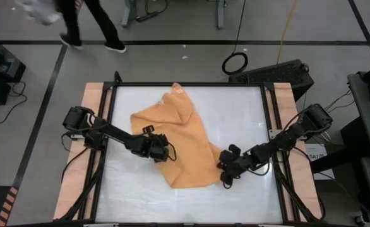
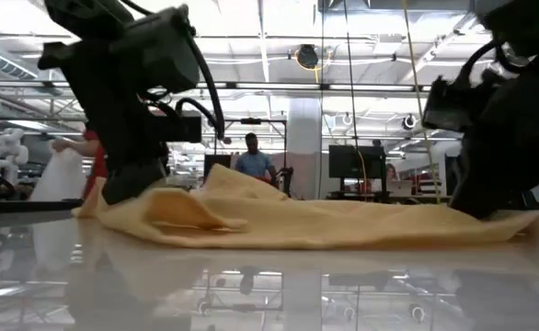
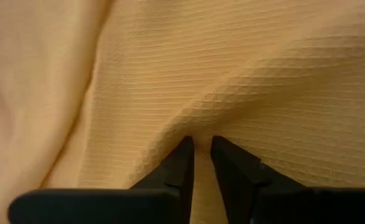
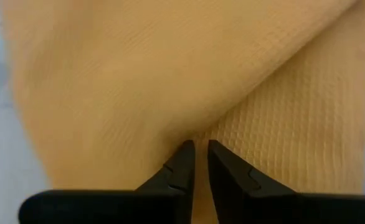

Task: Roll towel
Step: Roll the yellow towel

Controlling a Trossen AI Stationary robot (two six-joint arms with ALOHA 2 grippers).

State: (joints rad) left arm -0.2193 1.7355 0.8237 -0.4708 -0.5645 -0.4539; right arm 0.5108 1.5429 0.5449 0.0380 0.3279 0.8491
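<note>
The orange-tan towel (image 1: pixel 182 142) lies crumpled and partly folded on the white tabletop (image 1: pixel 235 120), running from the far middle toward the near middle. In the low view the towel (image 2: pixel 325 225) is a low, rumpled heap. My left gripper (image 1: pixel 166 153) is down on the towel's left side, about halfway along it, part open on the cloth (image 3: pixel 201 146). My right gripper (image 1: pixel 225 173) is down at the towel's near right corner, shut on cloth (image 4: pixel 200 149). My left gripper has its two fingertips slightly apart at a small raised pucker of the towel (image 3: pixel 201 129). It comes slanting down from the table's left. The cloth around the pucker lies on the table, with creases running toward the fingertips. My right gripper pinches the towel where a folded-over layer's edge (image 4: pixel 201 134) meets the layer beneath, between its two fingertips. It comes slanting down from the table's right. One layer or several, I cannot tell. The towel lies on the table.
Bare white tabletop lies on both sides of the towel and toward the near edge (image 1: pixel 191 208). A black frame and wooden side strips (image 1: pixel 93 101) border the table. A person walks on the floor beyond the far edge (image 1: pixel 90 25).
</note>
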